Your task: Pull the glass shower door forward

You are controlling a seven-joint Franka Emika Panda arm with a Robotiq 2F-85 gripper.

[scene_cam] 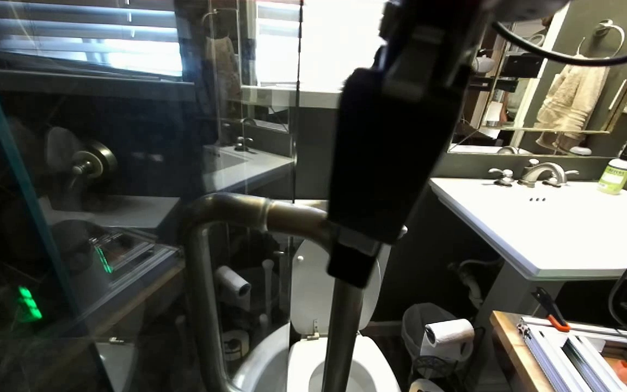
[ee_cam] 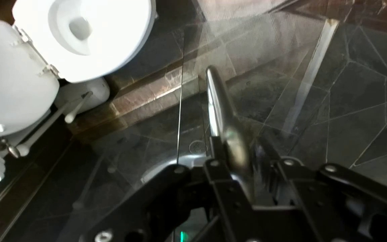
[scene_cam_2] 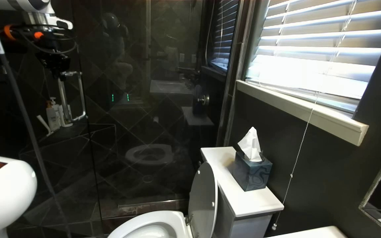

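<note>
The clear glass shower door [scene_cam: 145, 130] has a greenish edge at the far left in an exterior view. It also shows as a dark, see-through pane [scene_cam_2: 74, 142]. Its thick metal tube handle [scene_cam: 237, 209] forms a loop; it also shows in an exterior view [scene_cam_2: 62, 96] and the wrist view [ee_cam: 218, 97]. My gripper [scene_cam: 352, 264] is at the upper bend of the handle, also in an exterior view [scene_cam_2: 58, 70]. In the wrist view my open gripper [ee_cam: 240, 146] straddles the tube. The tube lies close to the left finger, with a gap before the right finger.
The toilet [scene_cam: 340, 359] with raised lid stands beside the glass. A white sink [scene_cam: 553, 223] and a wooden table [scene_cam: 515, 348] with metal frames are at the right. A tissue box [scene_cam_2: 252, 172] sits on the toilet tank. A dark cable [scene_cam: 580, 59] hangs near the arm.
</note>
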